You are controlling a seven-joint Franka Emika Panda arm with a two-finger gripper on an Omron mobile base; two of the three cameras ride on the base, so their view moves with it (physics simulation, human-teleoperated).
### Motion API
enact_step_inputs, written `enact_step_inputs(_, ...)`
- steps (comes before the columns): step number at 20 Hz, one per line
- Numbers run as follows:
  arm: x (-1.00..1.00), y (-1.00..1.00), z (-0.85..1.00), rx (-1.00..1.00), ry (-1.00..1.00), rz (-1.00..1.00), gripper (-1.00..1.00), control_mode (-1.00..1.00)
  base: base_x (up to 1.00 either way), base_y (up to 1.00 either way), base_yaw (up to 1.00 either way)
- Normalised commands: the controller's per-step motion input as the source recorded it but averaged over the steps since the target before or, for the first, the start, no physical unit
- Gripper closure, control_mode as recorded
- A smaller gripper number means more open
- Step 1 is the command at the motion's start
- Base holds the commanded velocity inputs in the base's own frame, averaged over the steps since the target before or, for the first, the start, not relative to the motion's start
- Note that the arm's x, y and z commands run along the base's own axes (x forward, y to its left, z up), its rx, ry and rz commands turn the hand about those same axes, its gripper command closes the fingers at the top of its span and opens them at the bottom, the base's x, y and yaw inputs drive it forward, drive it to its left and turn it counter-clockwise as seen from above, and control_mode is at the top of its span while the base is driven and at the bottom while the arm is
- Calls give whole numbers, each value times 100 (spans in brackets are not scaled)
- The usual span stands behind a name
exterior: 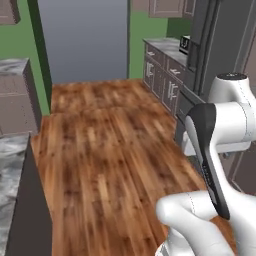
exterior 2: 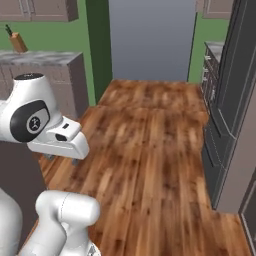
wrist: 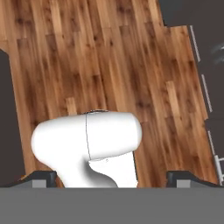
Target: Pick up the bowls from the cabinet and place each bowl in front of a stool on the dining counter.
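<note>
The bowls and the stools are out of view. Taupe wall cabinets (exterior: 167, 7) (exterior 2: 35, 9) hang along the top edge, their doors shut as far as I can see. My gripper (wrist: 111, 177) points down at the wooden floor, open, with its two fingertips (wrist: 41, 177) far apart and nothing held between them. In the right base view the gripper (exterior 2: 62, 159) hangs low at the left, beside the arm's own links. A marbled counter top (exterior: 10, 170) runs along the near left; I cannot tell whether it is the dining counter.
Wood plank floor (exterior: 110, 145) stretches ahead to a grey doorway (exterior 2: 150, 37). A tall dark fridge (exterior 2: 232, 100) stands on the right, and beyond it are taupe drawer units with a black toaster (exterior: 184, 44) on top. A marble counter (exterior 2: 40, 58) with a knife block (exterior 2: 18, 42) stands at the left.
</note>
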Motion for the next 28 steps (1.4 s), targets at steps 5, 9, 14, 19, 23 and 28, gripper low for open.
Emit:
enact_step_inputs(5,0,0,0,0,0,0,-100,100,100,18,0)
enact_step_inputs(9,0,0,0,0,0,0,-100,100,100,15,-1)
enact_step_inputs(14,0,0,0,0,0,0,-100,100,100,13,-3)
enact_step_inputs(19,0,0,0,0,0,0,-100,100,100,17,-1)
enact_step_inputs(23,0,0,0,0,0,0,-100,100,100,25,-1)
enact_step_inputs(28,0,0,0,0,0,0,-100,100,100,16,-5)
